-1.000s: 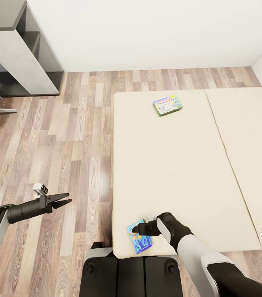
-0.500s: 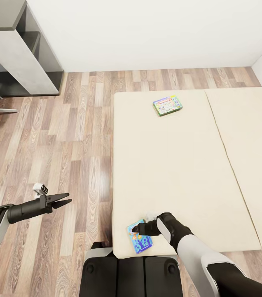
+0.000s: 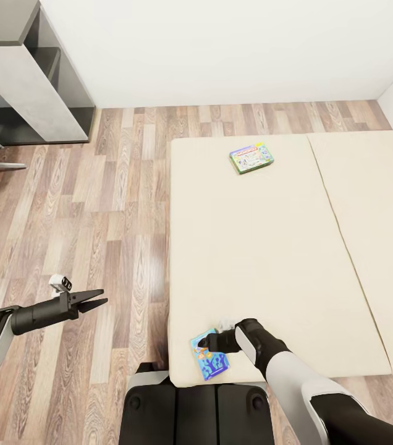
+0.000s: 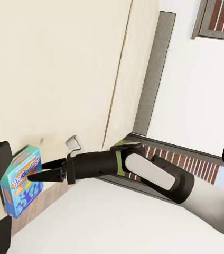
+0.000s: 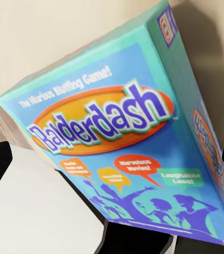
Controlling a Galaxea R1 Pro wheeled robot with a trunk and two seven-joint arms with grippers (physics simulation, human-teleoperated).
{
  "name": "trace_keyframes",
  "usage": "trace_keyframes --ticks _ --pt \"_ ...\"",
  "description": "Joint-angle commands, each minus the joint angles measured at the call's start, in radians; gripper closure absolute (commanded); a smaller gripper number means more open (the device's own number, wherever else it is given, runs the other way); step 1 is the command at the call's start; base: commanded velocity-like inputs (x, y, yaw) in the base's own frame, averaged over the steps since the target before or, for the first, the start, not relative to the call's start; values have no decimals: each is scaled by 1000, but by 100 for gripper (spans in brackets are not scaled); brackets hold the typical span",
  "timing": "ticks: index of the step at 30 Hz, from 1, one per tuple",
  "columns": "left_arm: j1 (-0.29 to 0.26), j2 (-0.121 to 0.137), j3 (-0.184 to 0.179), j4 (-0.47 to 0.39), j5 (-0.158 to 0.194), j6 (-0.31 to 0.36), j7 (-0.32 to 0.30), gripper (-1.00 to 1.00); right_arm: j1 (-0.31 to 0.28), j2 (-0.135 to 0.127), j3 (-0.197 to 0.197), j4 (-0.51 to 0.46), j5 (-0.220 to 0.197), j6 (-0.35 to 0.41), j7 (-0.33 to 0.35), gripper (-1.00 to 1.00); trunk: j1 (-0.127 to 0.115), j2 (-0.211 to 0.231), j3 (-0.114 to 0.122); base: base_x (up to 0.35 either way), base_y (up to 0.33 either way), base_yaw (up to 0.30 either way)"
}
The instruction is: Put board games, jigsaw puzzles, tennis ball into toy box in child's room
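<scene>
No change is seen over the last second: the right gripper [image 3: 207,342] is kept low over the blue board game [image 3: 209,356] at the bed's [image 3: 270,259] near corner, fingers spread to either side, nothing clamped yet. The left gripper [image 3: 95,299] is held open over the floor. The green-bordered game [image 3: 251,158] is left farther up the mattress, so both pickups are judged still pending.

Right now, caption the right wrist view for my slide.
Right pincer poised over the blue Balderdash box at the bed edge.
</scene>
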Motion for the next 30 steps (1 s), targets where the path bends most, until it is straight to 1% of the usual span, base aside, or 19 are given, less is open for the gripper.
trace_keyframes --ticks 1,30 --pt "0 0 0 0 1 11 -3 -100 0 0 2 -1 -8 5 -3 -100 1 -1 -1 0 0 0" --pt "0 0 1 0 1 11 -3 -100 -1 0 1 -1 -10 14 -4 -100 1 -1 -1 0 0 0"
